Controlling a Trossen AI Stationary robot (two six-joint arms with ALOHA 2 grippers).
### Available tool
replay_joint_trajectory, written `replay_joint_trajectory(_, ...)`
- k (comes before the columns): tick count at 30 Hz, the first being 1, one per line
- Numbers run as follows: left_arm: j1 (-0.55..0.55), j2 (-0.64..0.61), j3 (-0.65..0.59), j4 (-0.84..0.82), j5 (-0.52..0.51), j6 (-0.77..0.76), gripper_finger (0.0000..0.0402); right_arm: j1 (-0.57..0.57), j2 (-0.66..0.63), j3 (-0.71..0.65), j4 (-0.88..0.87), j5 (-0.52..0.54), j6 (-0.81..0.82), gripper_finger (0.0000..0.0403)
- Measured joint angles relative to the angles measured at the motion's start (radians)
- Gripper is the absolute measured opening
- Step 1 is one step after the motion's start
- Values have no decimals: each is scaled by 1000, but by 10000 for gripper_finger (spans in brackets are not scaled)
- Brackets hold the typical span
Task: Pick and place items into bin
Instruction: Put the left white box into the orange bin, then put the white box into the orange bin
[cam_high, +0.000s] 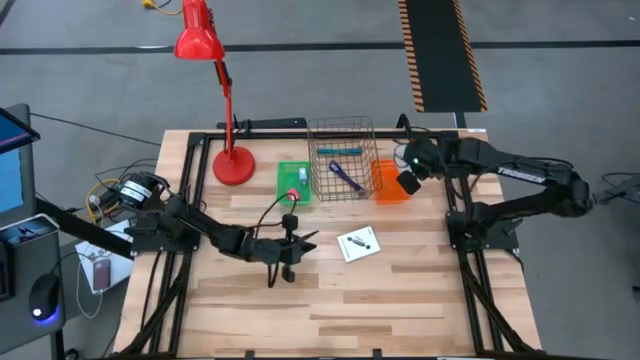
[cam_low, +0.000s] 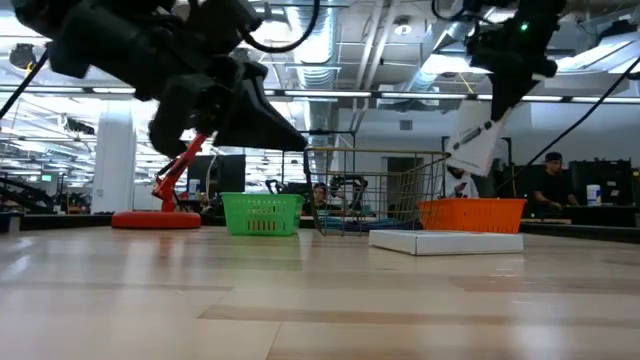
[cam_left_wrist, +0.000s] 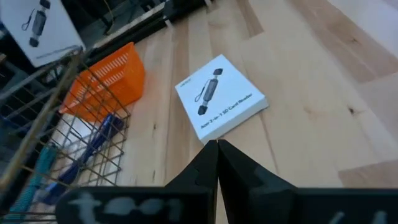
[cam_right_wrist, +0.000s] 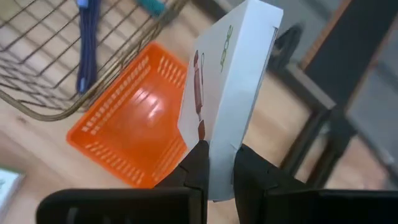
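A white card box with a dark printed pen (cam_left_wrist: 221, 96) lies flat on the table (cam_high: 360, 243). My left gripper (cam_left_wrist: 217, 146) hovers shut just short of it, left of it (cam_high: 290, 255). My right gripper (cam_right_wrist: 221, 168) is shut on a second white card box (cam_right_wrist: 230, 81) above the orange bin (cam_high: 390, 182). The teal marker (cam_right_wrist: 152, 6) and blue-purple strap (cam_right_wrist: 87, 43) lie inside the wire basket (cam_high: 342, 160). A small red block (cam_high: 293, 195) sits in the green bin (cam_high: 293, 180). A pale blue square shows there too. My right gripper pinches the white card box between its two fingers at the end nearest the wrist (cam_right_wrist: 219, 158), across its thin thickness. It comes from above, slanting down. The box is lifted clear and sticks out tilted below the fingers (cam_low: 478, 140), over the orange bin (cam_right_wrist: 137, 137).
A red desk lamp stands with its round base (cam_high: 233, 165) at the far left of the table. The green bin, wire basket and orange bin (cam_low: 472, 213) stand in a row along the far side. The near half of the wooden table (cam_high: 330, 310) is bare.
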Motion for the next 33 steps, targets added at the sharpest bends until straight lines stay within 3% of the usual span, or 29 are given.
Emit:
replay_joint_trajectory(5,23,0,0,-18,63,-65,0,-91,60,0,13,-141,-18,37)
replay_joint_trajectory(12,15,0,0,-45,61,-125,0,-141,161,0,84,-267,-34,46)
replay_joint_trajectory(24,15,0,0,-44,68,-177,0,-97,271,0,113,-255,-50,141)
replay_joint_trajectory(33,15,0,0,-40,80,-207,0,-57,197,0,117,-185,-36,178)
